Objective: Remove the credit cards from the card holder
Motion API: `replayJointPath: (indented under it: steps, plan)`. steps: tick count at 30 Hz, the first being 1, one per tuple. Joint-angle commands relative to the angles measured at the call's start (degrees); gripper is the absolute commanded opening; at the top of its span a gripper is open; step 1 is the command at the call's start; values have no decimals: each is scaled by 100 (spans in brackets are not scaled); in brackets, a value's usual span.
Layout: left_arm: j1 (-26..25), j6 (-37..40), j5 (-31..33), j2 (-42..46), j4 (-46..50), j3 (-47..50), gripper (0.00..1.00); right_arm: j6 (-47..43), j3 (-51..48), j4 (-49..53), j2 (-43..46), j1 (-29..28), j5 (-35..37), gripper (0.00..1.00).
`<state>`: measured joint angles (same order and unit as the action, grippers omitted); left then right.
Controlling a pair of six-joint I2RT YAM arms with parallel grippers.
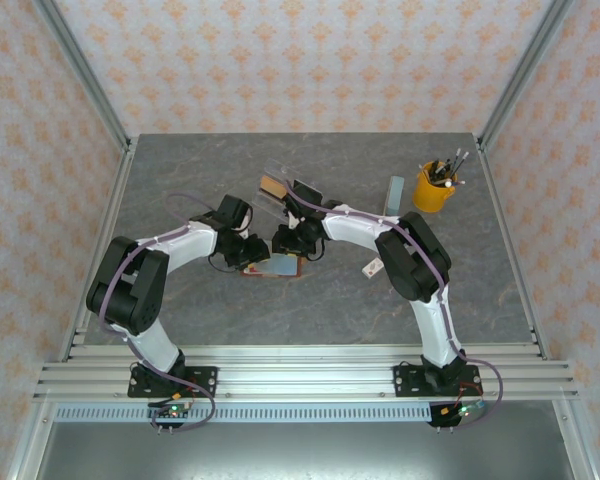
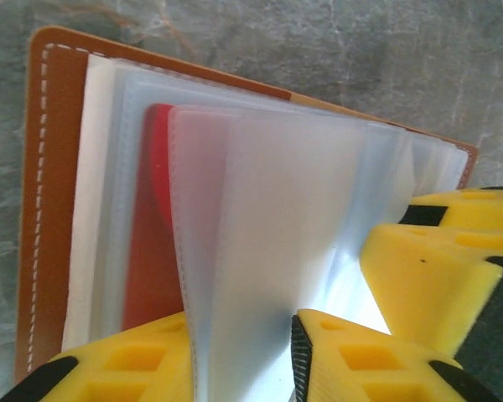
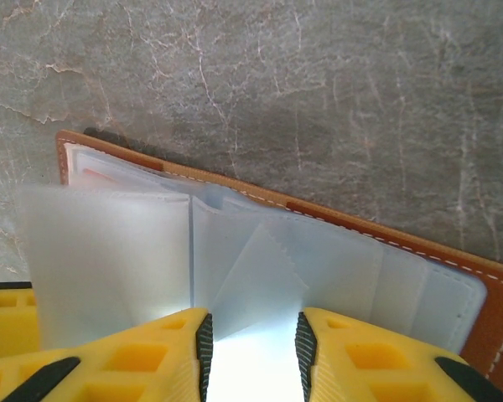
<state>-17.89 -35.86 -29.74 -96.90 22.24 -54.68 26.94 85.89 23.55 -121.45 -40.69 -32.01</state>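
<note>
1. Lying open on the grey table (image 1: 180, 190), the card holder (image 2: 54, 209) sits at the centre of the top view, where both arms meet over it. Its brown cover is flat and its clear sleeves (image 2: 268, 234) fan upward.
2. The red card (image 2: 149, 251) is inside a sleeve left of centre in the left wrist view, near the cover's stitched border. Its long axis runs from top to bottom of that frame, roughly in line with the fingers. Its lower end is hidden behind the finger at lower left.
3. The left gripper (image 2: 239, 335) shows at the bottom edge of that view, jaws set apart with a standing sleeve leaf in the gap. Whether they press that leaf I cannot tell. The card lies to the left of the gap, not in it.
4. The right gripper (image 3: 253, 331) shows at the bottom of its own view, jaws likewise apart with pale sleeve leaves between them. Whether it has a grip on them cannot be told either. In the left wrist view its yellow fingers (image 2: 440, 268) sit at the right edge, across the sleeves from the red card.
5. By my judgement the left gripper is the nearer one to the card. The coming move turns on a shift toward frame-left, then a pull along the card's long axis. Which end of the sleeve is open I cannot make out.
</note>
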Motion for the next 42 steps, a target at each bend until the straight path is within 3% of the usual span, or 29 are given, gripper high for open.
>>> replayJointPath:
  steps: [1, 9, 13, 24, 30, 42]
  plan:
    - [-30, 140, -196, 307, -132, -80, 29, 28, -24, 102, -186, -18, 1, 35]
    - [-30, 169, -472, 427, -271, -26, 27, 148, -160, -117, 10, 25, -60, 34]
    - [-43, 1, -666, 528, -511, 73, 33, 419, -590, -667, 598, 128, 62, 34]
    - [-598, -523, -613, -33, -1127, -220, 34, 839, -2159, -1616, 2148, 688, 927, 38]
    - [-690, -493, 251, -395, -554, -520, 35, 833, -2122, -1617, 2239, 702, 799, 39]
    - [-668, -513, 6, -513, -585, -508, 35, 696, -1681, -1479, 2094, 609, 545, 39]
